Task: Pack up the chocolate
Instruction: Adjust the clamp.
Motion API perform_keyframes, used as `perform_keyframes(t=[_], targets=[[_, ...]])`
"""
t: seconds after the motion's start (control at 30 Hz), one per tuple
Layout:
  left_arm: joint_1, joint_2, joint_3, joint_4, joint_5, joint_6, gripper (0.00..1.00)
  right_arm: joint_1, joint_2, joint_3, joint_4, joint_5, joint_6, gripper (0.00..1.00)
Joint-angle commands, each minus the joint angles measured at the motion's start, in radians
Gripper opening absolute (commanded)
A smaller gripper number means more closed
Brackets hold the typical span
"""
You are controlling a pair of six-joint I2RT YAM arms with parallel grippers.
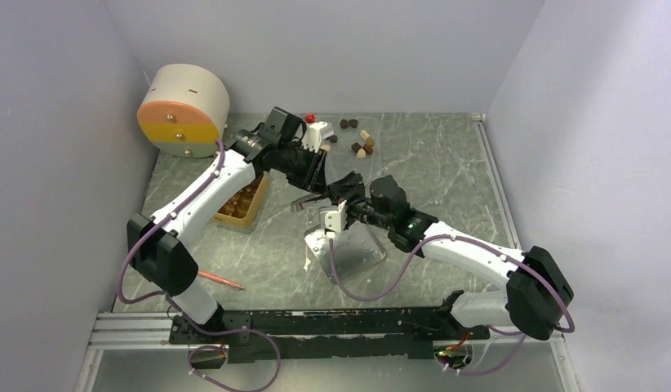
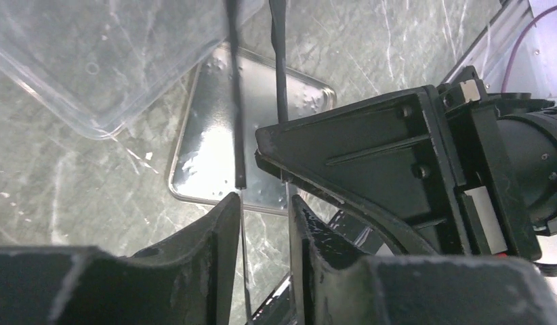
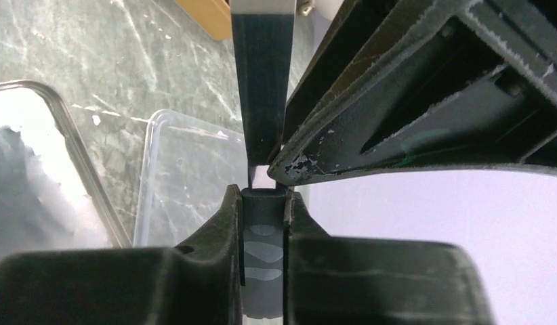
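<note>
The chocolate, a loose cluster of brown and cream pieces, lies in a clear plastic container at the back, beyond both grippers. Both grippers meet over the middle of the table on a pair of dark tongs. My left gripper is opening around the tongs' two thin arms, one beside each finger. Coming from the right, my right gripper is shut on a dark grip section of the tongs marked with grey ovals. In the top view the left gripper and right gripper nearly touch.
A golden-tan compartment box sits left of the grippers. A clear plastic container and silver metal tray lie under them. A red-orange pen lies front left. A round cream, orange and yellow drum stands back left.
</note>
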Motion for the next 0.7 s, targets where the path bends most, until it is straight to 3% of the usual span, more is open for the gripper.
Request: perform_keyframes(t=[0.0,0.2,0.67], targets=[[-0.007,-0.081,-0.002,0.033,-0.009,-0.011,0.40,-0.001,-0.004,0.008,0.111,-0.027,0.071,0.00],[-0.007,-0.089,0.011,-0.054,-0.055,0.041,0.48,-0.003,0.011,0.026,0.141,-0.021,0.113,0.00],[-0.007,-0.077,-0.030,-0.044,-0.042,0.016,0.51,-0.004,0.048,0.048,0.158,0.030,0.136,0.00]])
